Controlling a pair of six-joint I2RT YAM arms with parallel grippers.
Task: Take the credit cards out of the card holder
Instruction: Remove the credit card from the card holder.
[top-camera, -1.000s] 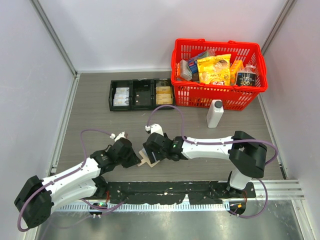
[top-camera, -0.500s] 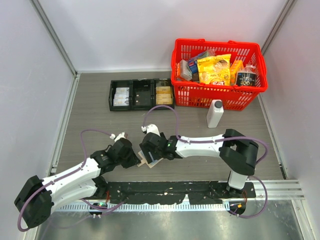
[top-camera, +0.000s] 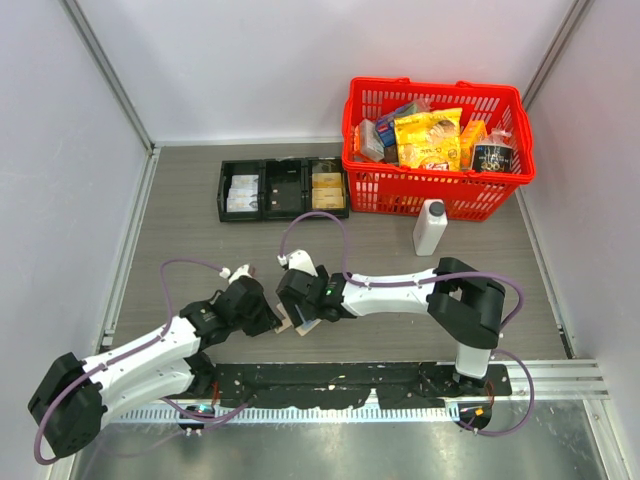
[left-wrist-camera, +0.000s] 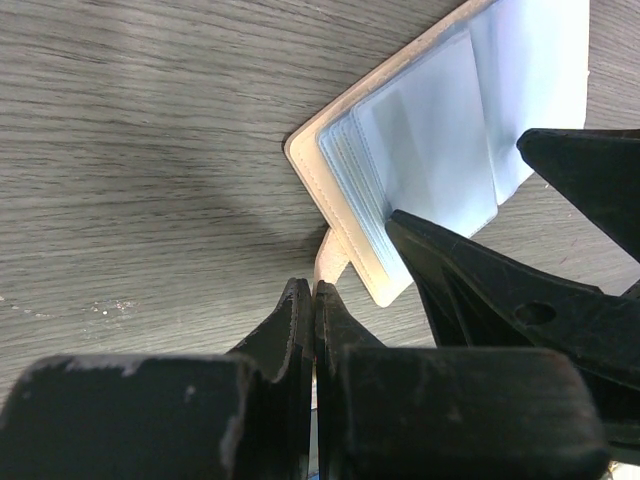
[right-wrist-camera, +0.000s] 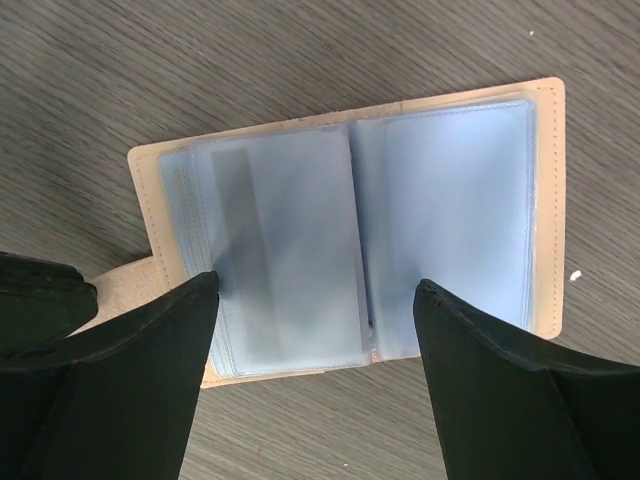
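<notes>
Open and flat on the desk (top-camera: 180, 220): the card holder (right-wrist-camera: 350, 230), pale blue sleeves up, lying between the two hands near the front edge.

Pinned by its snap tab (left-wrist-camera: 331, 262) in the left hand (left-wrist-camera: 313, 300), clenched tight on that tab at the edge facing the left arm.

Directly under the right hand (right-wrist-camera: 315, 290), released and spread wide, one finger over each page. Touching or just above: cannot tell.

Long axis: finger to finger. Fold: crosswise, midway between them.

So, nearer for the pull: the right hand, over the sleeves; the left only anchoring.

Credit cards (right-wrist-camera: 245, 250) not out yet: only a dim grey shape under the left page's sleeve, likely one.

Probably calls for a shift onto that one page before closing; otherwise risks merely folding the holder shut. Which edge the sleeve mouths face: cannot tell.
</notes>
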